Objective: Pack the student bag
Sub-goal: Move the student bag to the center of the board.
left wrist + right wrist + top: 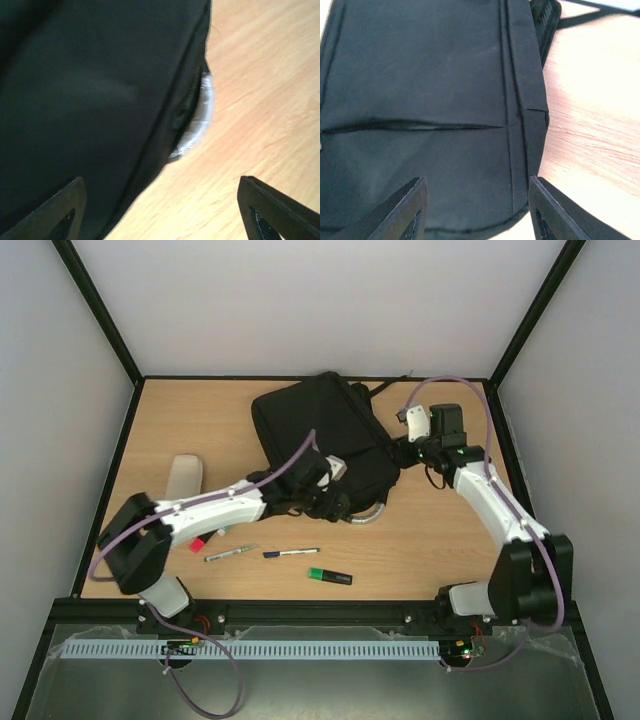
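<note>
The student bag point(318, 432), a large black backpack, lies flat at the middle back of the table, with its grey curved handle point(371, 516) at its near edge. My left gripper point(333, 503) is open at the bag's near edge. In the left wrist view point(160, 212) one finger point(55, 215) is over the black fabric point(90, 90) and the other is over bare wood, with the handle point(201, 115) ahead. My right gripper point(402, 453) is open at the bag's right side. In the right wrist view point(477, 212) its fingers point(407, 212) straddle the bag's corner point(445, 90). Neither gripper holds anything.
On the wood in front of the bag lie a green-capped pen point(230, 553), a blue pen point(291, 552), a green highlighter point(329, 576) and a small red item point(197, 544). A pale grey oblong object point(185, 478) lies at the left. Black frame posts edge the table.
</note>
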Controlling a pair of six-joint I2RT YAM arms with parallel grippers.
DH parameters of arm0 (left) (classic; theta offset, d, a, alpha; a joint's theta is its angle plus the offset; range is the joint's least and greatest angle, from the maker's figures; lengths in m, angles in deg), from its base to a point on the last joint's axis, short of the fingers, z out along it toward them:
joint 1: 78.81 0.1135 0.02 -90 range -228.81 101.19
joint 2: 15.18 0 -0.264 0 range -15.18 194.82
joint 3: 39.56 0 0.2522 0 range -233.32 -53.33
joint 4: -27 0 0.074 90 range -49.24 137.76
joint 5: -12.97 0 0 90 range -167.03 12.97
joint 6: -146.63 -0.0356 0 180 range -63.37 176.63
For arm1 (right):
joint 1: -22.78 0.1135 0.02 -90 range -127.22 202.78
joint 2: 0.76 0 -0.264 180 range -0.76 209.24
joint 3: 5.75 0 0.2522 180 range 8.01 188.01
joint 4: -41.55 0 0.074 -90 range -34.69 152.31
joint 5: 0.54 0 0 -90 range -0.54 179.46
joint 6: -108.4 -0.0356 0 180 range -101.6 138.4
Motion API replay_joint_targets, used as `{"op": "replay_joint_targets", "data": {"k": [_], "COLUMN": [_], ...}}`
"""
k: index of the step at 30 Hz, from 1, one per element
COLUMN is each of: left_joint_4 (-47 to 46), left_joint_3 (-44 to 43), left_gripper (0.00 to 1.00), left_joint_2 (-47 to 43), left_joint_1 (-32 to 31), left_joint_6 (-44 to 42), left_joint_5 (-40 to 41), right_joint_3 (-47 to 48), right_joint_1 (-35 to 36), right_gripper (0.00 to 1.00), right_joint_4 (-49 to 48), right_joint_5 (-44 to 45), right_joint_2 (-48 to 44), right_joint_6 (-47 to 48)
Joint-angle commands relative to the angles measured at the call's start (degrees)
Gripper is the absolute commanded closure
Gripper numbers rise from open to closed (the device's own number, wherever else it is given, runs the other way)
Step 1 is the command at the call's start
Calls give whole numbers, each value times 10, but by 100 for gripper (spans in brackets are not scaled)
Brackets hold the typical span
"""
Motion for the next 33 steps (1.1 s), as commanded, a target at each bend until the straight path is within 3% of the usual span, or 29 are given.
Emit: {"op": "replay_joint_targets", "data": {"k": [1,7,15,19,25,29,33], "left_joint_4": [0,-20,-101,-119,-150,-100,-62], "left_joint_3": [33,60,-4,-73,-142,-227,-284], "left_gripper": [10,5,4,5,10,12,15], "left_joint_2": [-107,-91,44,146,208,261,297], "left_joint_1": [35,198,303,304,274,241,202], "left_joint_6": [66,173,242,226,192,153,119], "left_joint_5": [137,122,66,12,-51,-79,-74], "right_joint_3": [28,8,-39,-33,-31,-8,-4], "right_joint_1": [-1,-1,-1,0,1,15,28], "right_gripper": [43,41,40,40,44,46,47], "right_joint_4": [-65,-87,-72,-58,-22,64,78], "right_joint_5": [21,73,8,-10,-89,-204,-218], "right_joint_2": [89,157,200,213,215,221,187], "right_joint_6": [-83,-72,-35,-33,-6,54,60]}}
